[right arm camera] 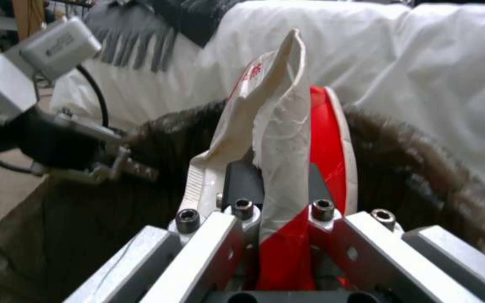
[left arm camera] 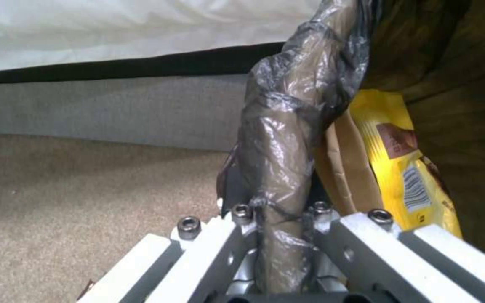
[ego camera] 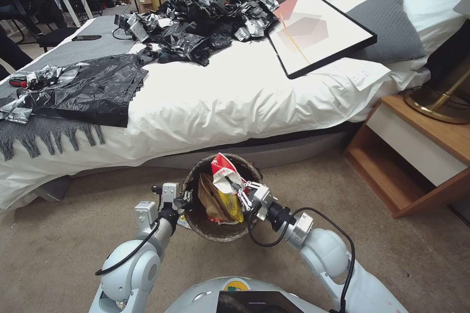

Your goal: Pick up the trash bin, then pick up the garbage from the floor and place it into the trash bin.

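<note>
The trash bin [ego camera: 220, 227] is held off the floor [ego camera: 58, 244] by the left claw [ego camera: 182, 201], pinched on its bagged rim. Just right, over the bin's mouth, a red-and-white carton [ego camera: 224, 172] is pinched by the right claw [ego camera: 243, 191], prob. for dropping in.

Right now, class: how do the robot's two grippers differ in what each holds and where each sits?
The left gripper is clamped on the bag-lined rim of the trash bin, at its left side; the right gripper pinches a red-and-white carton over the bin's opening. The left holds dark plastic film, the right crumpled card. Both are shut and meet at the bin.
</note>
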`<state>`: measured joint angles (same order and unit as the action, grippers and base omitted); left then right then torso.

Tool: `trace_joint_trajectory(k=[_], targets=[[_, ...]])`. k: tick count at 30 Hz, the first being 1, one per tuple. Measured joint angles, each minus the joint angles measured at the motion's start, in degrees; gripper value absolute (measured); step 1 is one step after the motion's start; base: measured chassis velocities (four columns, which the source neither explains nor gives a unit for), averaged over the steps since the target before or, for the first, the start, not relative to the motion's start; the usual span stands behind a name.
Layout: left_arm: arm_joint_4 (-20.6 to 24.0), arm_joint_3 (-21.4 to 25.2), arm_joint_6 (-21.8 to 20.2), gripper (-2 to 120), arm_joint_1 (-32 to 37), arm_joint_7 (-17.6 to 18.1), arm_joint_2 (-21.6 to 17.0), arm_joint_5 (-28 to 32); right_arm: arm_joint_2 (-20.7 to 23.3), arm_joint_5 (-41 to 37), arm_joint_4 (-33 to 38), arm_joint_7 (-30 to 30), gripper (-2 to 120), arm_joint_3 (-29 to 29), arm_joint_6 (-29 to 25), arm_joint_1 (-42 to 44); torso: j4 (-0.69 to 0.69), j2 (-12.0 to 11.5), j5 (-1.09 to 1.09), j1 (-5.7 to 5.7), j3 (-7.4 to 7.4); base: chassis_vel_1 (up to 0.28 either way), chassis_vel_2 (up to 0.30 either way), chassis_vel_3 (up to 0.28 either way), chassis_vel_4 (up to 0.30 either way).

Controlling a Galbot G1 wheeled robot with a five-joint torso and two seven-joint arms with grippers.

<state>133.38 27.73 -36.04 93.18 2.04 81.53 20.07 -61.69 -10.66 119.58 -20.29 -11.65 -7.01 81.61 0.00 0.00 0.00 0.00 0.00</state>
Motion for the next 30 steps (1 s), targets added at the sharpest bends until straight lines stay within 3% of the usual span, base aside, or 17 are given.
trace_joint_trajectory(k=[11, 21, 24, 25, 30], targets=[[0.0, 0.0, -0.4, 0, -0.1, 0.1, 0.0, 0.3, -0.5, 1.4, -3.9, -0.1, 2, 1.0, -0.8, 0.8, 0.00, 0.0, 0.00, 0.00, 0.00, 0.000, 0.000, 0.000, 0.000], [0.1, 0.0, -0.6, 0, -0.1, 0.1, -0.1, 0.3, -0.2, 1.5, -5.0, -0.2, 37, 1.2, -0.9, 1.2, 0.00, 0.0, 0.00, 0.00, 0.00, 0.000, 0.000, 0.000, 0.000], [0.1, 0.0, -0.6, 0, -0.1, 0.1, -0.1, 0.3, -0.2, 1.5, -5.0, -0.2, 38, 1.2, -0.9, 1.2, 0.00, 0.0, 0.00, 0.00, 0.00, 0.000, 0.000, 0.000, 0.000], [0.1, 0.0, -0.6, 0, 0.0, 0.0, -0.2, 0.3, 0.3, 1.0, -4.9, 0.0, 52, 1.3, -0.8, 1.4, 0.00, 0.0, 0.00, 0.00, 0.00, 0.000, 0.000, 0.000, 0.000], [0.1, -0.1, -0.7, 0, -0.1, -0.1, -0.3, 0.3, 1.8, -1.8, -3.5, 2.6, 72, 1.9, 1.1, 2.1, 0.00, 0.0, 0.00, 0.00, 0.00, 0.000, 0.000, 0.000, 0.000]])
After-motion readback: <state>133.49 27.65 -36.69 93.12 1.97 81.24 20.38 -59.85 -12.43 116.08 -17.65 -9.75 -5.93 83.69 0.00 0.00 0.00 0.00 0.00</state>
